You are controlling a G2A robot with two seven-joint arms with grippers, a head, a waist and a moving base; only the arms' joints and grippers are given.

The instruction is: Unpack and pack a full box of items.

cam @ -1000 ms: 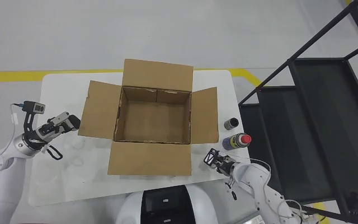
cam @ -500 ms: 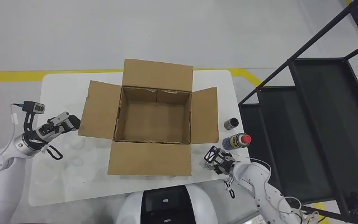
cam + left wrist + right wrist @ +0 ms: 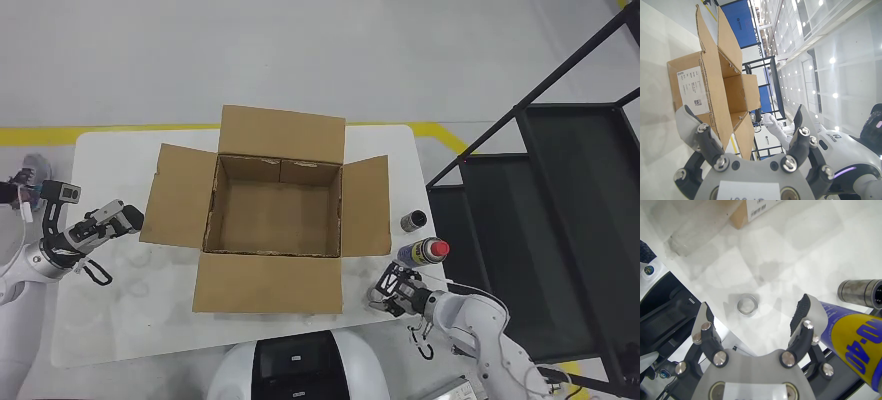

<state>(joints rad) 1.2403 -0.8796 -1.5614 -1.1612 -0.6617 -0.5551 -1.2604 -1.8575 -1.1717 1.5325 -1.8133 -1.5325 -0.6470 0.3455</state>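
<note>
An open cardboard box (image 3: 275, 215) stands mid-table with all flaps folded out, and its inside looks bare. My right gripper (image 3: 392, 294) hovers open near the table's front edge, just off the box's front right corner. A small metal ring (image 3: 747, 305) lies flat on the table a little ahead of its fingers. A blue and yellow spray can (image 3: 422, 252) stands right beside that gripper, and a metal cylinder (image 3: 413, 220) stands behind the can. My left gripper (image 3: 120, 218) is held open and empty left of the box (image 3: 721, 85), level with its left flap.
The white table (image 3: 120, 300) has bare room along its left and front sides. The spray can (image 3: 848, 336) nearly touches one of the right fingers (image 3: 806, 311), with the cylinder (image 3: 859, 292) beyond. A dark metal rack (image 3: 560, 200) stands off the table's right edge.
My right gripper has shifted slightly toward the front right, and its arm swung outward. The left arm, the box, the can and the cylinder have stayed put.
</note>
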